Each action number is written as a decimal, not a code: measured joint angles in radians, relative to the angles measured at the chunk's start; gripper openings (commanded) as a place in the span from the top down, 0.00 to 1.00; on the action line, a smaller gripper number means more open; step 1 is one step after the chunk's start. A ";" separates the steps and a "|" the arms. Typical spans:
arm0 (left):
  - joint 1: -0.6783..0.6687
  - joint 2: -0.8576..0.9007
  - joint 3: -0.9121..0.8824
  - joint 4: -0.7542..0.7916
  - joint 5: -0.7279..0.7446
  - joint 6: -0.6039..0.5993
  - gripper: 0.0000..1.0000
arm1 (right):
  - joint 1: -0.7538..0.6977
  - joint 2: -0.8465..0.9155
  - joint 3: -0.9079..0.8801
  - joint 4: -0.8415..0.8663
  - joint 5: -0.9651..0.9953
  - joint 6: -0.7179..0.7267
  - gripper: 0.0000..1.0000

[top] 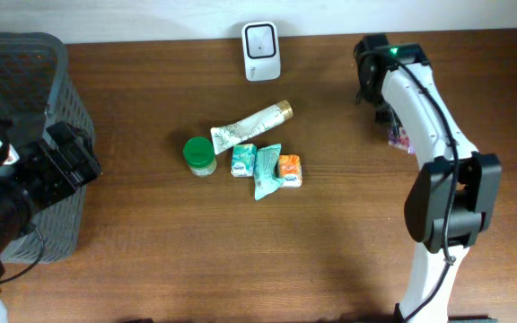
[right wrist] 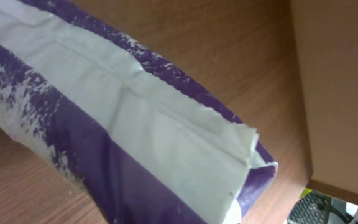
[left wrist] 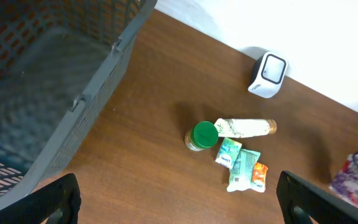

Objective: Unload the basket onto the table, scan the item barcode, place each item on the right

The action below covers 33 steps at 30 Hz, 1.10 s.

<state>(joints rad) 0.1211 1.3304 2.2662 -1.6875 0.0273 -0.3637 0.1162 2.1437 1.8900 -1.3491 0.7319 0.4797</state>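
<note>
The white barcode scanner [top: 261, 51] [left wrist: 268, 74] stands at the table's far edge. My right gripper [top: 391, 124] is at the far right, shut on a purple and white packet [top: 399, 137] [right wrist: 135, 137] [left wrist: 352, 180]. The packet fills the right wrist view and hides the fingers. No barcode shows on its visible face. My left gripper [top: 65, 161] [left wrist: 182, 205] hangs open and empty beside the grey basket, far from the scanner.
A grey mesh basket [top: 61, 99] [left wrist: 114, 59] stands at the left edge. Mid-table lie a green-lidded jar [top: 199, 154], a white tube with a gold cap [top: 251, 125], two teal packets [top: 267, 170] and an orange one [top: 290, 170].
</note>
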 measured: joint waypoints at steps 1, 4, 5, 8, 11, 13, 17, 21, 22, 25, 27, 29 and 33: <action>0.000 0.000 0.000 0.000 0.000 0.000 0.01 | 0.002 0.009 -0.032 0.011 -0.008 0.004 0.73; 0.000 0.000 0.000 0.000 0.000 0.000 0.01 | 0.030 0.025 -0.062 0.018 -0.057 0.017 0.20; 0.000 0.000 0.000 0.000 0.000 0.000 0.01 | 0.059 0.025 -0.062 0.018 -0.092 0.013 0.17; 0.000 0.000 0.000 0.000 0.000 0.000 0.01 | 0.165 0.026 -0.011 0.018 -0.238 -0.036 0.01; 0.000 0.000 0.000 0.000 0.000 0.000 0.01 | 0.249 0.031 0.132 -0.022 -0.371 -0.116 0.01; 0.000 0.000 0.000 -0.001 0.000 0.000 0.01 | 0.282 0.031 0.231 -0.053 -0.414 -0.152 0.01; 0.000 0.000 0.000 0.000 0.000 0.000 0.01 | 0.197 0.031 0.305 -0.100 -0.433 -0.180 0.01; 0.000 0.000 0.000 0.000 0.000 0.000 0.01 | -0.081 0.031 0.295 -0.117 -0.616 -0.216 0.01; 0.000 0.000 0.000 0.000 0.000 0.000 0.01 | -0.170 0.031 0.269 -0.111 -0.729 -0.259 0.00; 0.000 0.000 0.000 -0.001 0.000 0.000 0.01 | -0.321 0.030 0.127 -0.043 -1.040 -0.387 0.08; 0.000 0.000 0.000 0.000 0.000 0.000 0.01 | -0.350 0.032 0.003 0.048 -1.178 -0.426 0.11; 0.000 0.000 0.000 0.001 0.000 0.000 0.01 | -0.348 0.035 -0.118 0.160 -1.284 -0.442 0.22; 0.000 0.000 0.000 0.000 0.000 0.000 0.01 | -0.329 0.036 -0.336 0.410 -1.379 -0.373 0.72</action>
<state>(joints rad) 0.1211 1.3304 2.2662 -1.6878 0.0273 -0.3637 -0.2131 2.1799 1.5539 -0.9386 -0.6468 0.1062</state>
